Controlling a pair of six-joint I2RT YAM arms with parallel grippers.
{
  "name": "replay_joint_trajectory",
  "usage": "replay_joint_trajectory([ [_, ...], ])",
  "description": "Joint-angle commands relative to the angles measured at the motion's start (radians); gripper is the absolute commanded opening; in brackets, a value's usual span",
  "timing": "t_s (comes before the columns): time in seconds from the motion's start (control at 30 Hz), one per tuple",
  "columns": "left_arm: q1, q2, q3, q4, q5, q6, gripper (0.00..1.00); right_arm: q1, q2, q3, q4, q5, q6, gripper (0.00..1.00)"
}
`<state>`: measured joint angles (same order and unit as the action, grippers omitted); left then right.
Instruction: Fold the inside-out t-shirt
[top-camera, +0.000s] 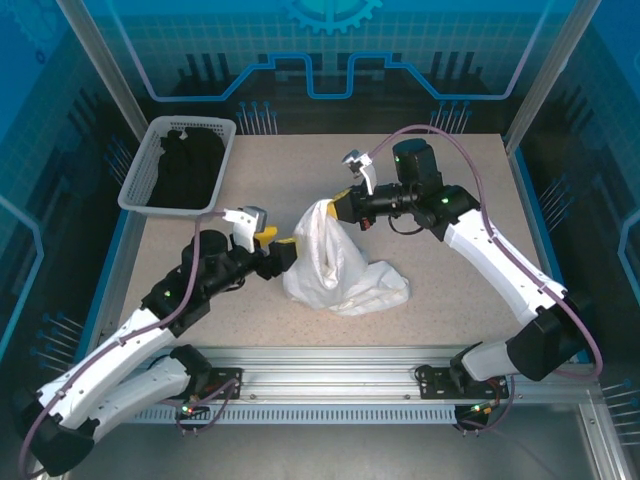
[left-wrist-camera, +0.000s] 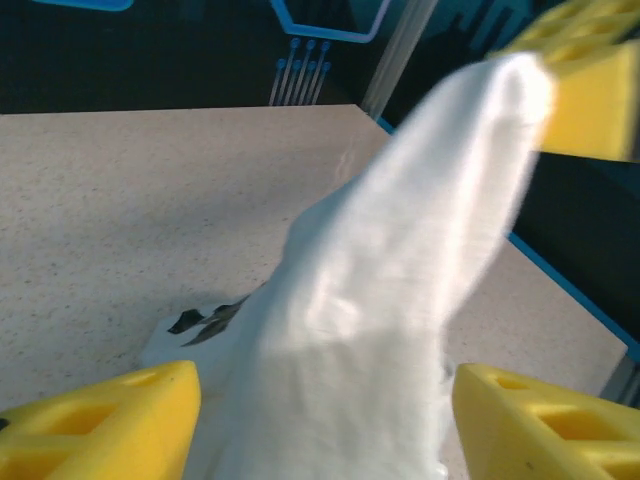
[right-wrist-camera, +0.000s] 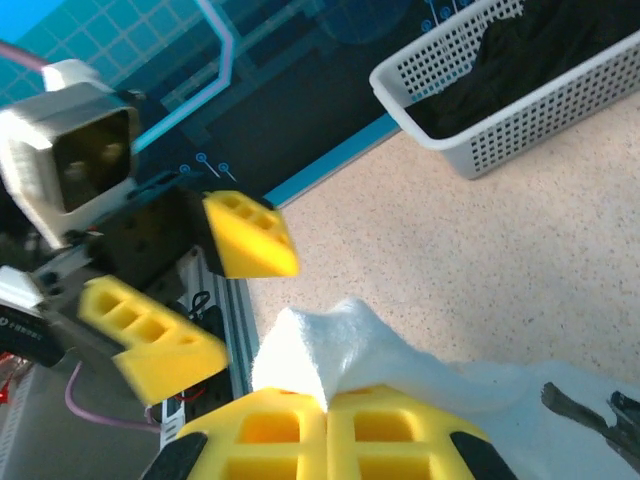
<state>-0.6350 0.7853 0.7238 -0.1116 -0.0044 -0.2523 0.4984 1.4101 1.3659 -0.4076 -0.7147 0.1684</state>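
Note:
The white inside-out t-shirt hangs in a peak from my right gripper, with its lower part heaped on the table. In the right wrist view that gripper is shut on a fold of the t-shirt. My left gripper is at the shirt's left side, open. Its yellow fingers stand wide apart on either side of the raised cloth without pinching it. It also appears open in the right wrist view. A small black print shows low on the shirt.
A white mesh basket holding a black garment stands at the table's far left corner. The speckled tabletop is ringed by a blue edge and metal frame posts. The arms' base rail runs along the near edge.

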Motion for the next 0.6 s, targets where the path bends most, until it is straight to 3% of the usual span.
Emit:
replay_joint_trajectory([
  [0.0,-0.055,0.071,0.091,-0.071,-0.043,0.010,0.73,0.011,-0.008,0.047,-0.009,0.011,0.047,0.00],
  [0.13,-0.088,0.248,0.189,-0.150,-0.096,0.024,0.76,0.012,-0.014,0.048,-0.017,0.019,0.046,0.00],
  [0.23,-0.088,0.351,0.223,-0.135,-0.069,0.028,0.75,0.009,-0.024,0.052,-0.040,0.035,0.031,0.00],
  [0.27,-0.087,0.384,0.233,-0.124,-0.051,0.025,0.71,0.006,-0.029,0.052,-0.043,0.032,0.027,0.00],
  [0.37,-0.071,0.450,0.265,-0.116,0.039,0.018,0.45,-0.008,-0.041,0.056,-0.086,0.052,-0.005,0.00],
  [0.43,-0.034,0.450,0.254,-0.075,0.227,0.005,0.27,-0.027,-0.055,0.057,-0.129,0.116,-0.029,0.00],
  [0.5,0.013,0.420,0.199,0.050,0.454,-0.045,0.09,-0.035,-0.049,0.070,-0.189,0.279,-0.042,0.00],
  [0.57,0.039,0.389,0.147,0.184,0.581,-0.108,0.01,-0.031,-0.021,0.086,-0.214,0.400,-0.032,0.04],
])
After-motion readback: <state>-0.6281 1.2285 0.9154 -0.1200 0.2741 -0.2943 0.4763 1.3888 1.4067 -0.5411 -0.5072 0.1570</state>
